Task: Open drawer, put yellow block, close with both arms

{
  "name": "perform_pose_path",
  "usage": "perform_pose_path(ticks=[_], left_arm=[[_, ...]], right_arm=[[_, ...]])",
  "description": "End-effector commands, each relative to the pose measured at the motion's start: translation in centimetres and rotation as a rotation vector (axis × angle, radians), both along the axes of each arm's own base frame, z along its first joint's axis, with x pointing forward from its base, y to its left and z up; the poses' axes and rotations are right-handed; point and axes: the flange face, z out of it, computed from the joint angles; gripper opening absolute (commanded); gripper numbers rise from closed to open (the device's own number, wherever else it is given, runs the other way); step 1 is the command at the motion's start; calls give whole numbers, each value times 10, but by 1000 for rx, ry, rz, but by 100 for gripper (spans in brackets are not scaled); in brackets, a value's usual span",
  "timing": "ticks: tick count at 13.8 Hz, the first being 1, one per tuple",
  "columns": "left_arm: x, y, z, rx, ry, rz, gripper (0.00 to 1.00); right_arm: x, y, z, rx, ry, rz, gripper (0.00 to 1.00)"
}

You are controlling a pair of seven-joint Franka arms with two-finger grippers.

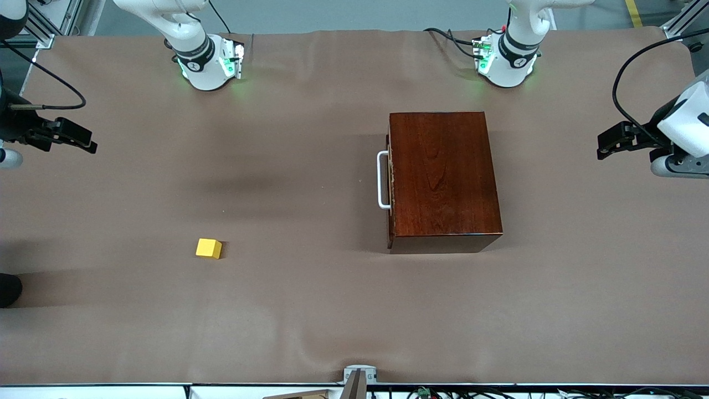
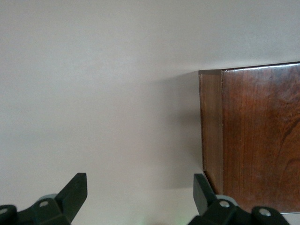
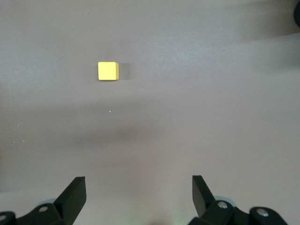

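drawer (image 1: 391, 180) shut in cabinet (image 1: 443, 177), white handle (image 1: 382, 180) facing yellow block (image 1: 209, 248), block nearer front camera toward right arm's end, bare brown table (image 1: 310, 310) between them, left gripper (image 2: 140, 194) and right gripper (image 3: 139, 192) both wide open, empty, over table ends

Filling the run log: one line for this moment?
drawer: shut | small yellow block: on table | left gripper: open, empty | right gripper: open, empty

Drawer shut, block sitting out on the table, both arms waiting.

The cabinet (image 1: 443, 177) is standing toward the left arm's end, its drawer handle (image 1: 382, 180) facing the right arm's end. The yellow block (image 1: 209, 248) is lying well apart, nearer the camera. The right gripper (image 1: 83, 141) and left gripper (image 1: 606, 147) are hovering at the table's ends.
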Motion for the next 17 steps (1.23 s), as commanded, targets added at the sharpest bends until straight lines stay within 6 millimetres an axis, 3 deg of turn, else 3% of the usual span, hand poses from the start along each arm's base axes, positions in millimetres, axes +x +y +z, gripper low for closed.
perform_pose_path(ticks=[1, 6, 7, 10, 17], left_arm=[[-1, -1, 2, -7, -1, -6, 100], [4, -25, -10, -8, 11, 50, 100], [3, -47, -10, -5, 0, 65, 100], [4, -84, -23, 6, 8, 109, 100], [-1, -119, -27, 9, 0, 155, 100]], right_arm=[[-1, 0, 3, -1, -9, 3, 100], [-2, 1, 4, -1, -10, 6, 100], [-2, 2, 5, -1, -11, 8, 100], [-3, 0, 4, -1, -3, 3, 100], [-4, 3, 7, 0, -3, 8, 100]])
